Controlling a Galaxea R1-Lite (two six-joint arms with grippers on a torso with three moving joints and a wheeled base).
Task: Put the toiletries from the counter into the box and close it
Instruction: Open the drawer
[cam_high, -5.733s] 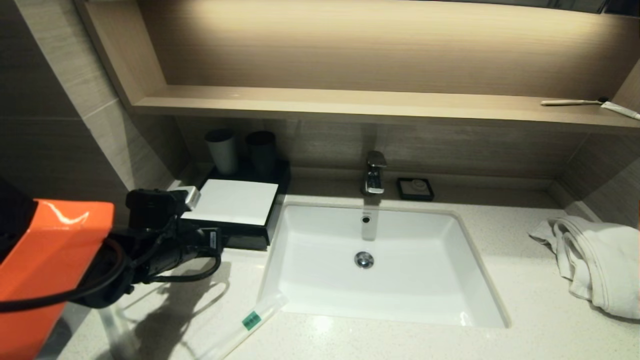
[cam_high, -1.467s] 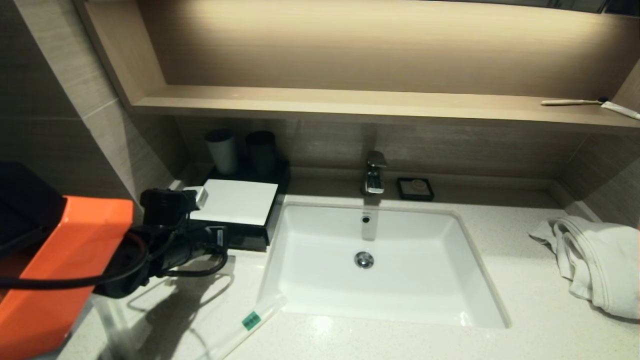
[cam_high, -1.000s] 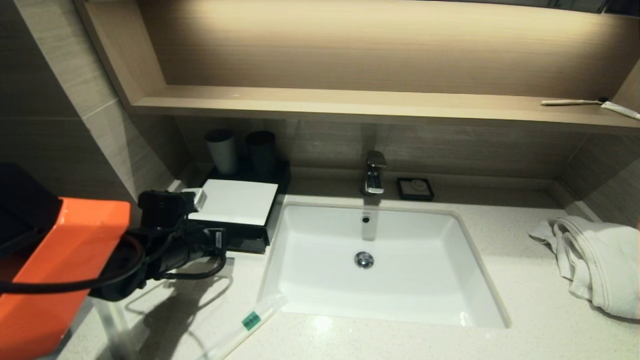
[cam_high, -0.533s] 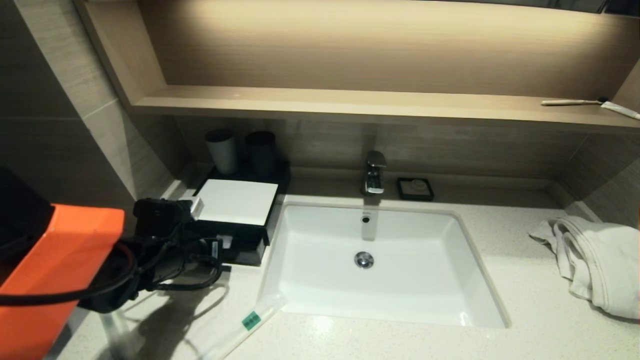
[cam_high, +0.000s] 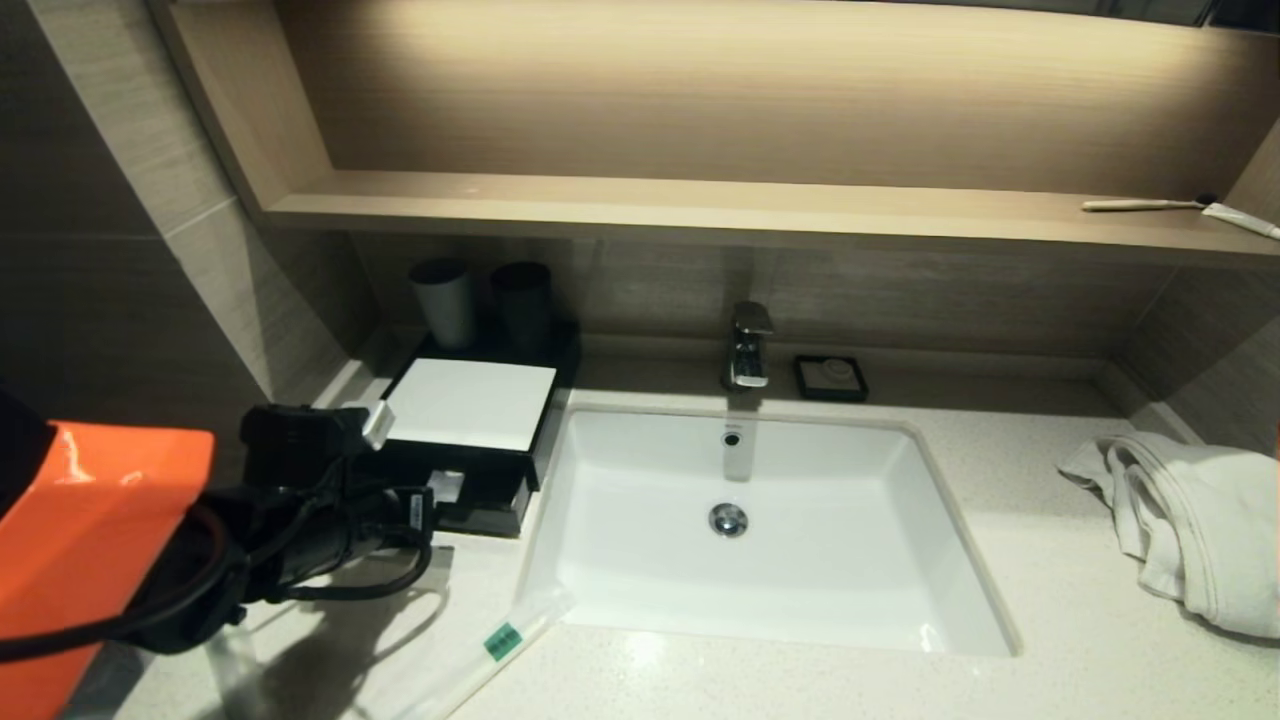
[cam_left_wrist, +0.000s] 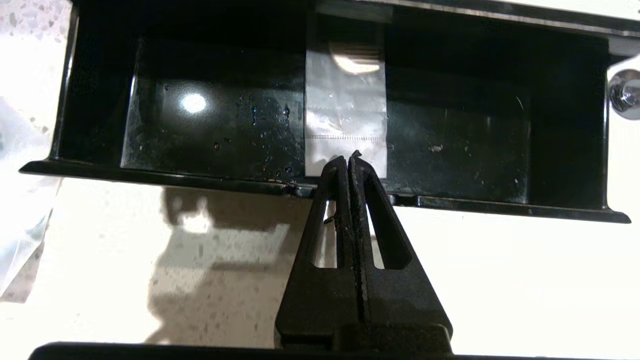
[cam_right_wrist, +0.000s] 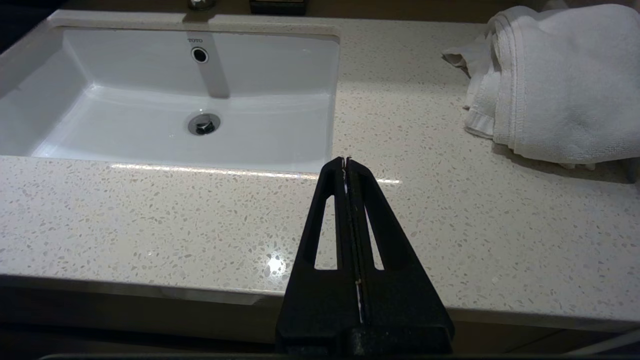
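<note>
The black box with a white lid stands left of the sink. Its drawer is pulled part way out. My left gripper is shut, and in the left wrist view its tips reach just over the drawer's front rim. A clear plastic packet lies in the drawer beyond the tips. A long packet with a green label lies on the counter by the sink's front left corner. Another clear packet lies under my left arm. My right gripper is shut and empty above the counter's front edge.
The white sink fills the middle, with a tap and a black soap dish behind it. Two dark cups stand behind the box. A white towel lies at the right. A wall is close on the left.
The drawer has slid out of the box toward the counter's front as my left gripper drew back. The packet inside it now shows. The right arm has not moved.
</note>
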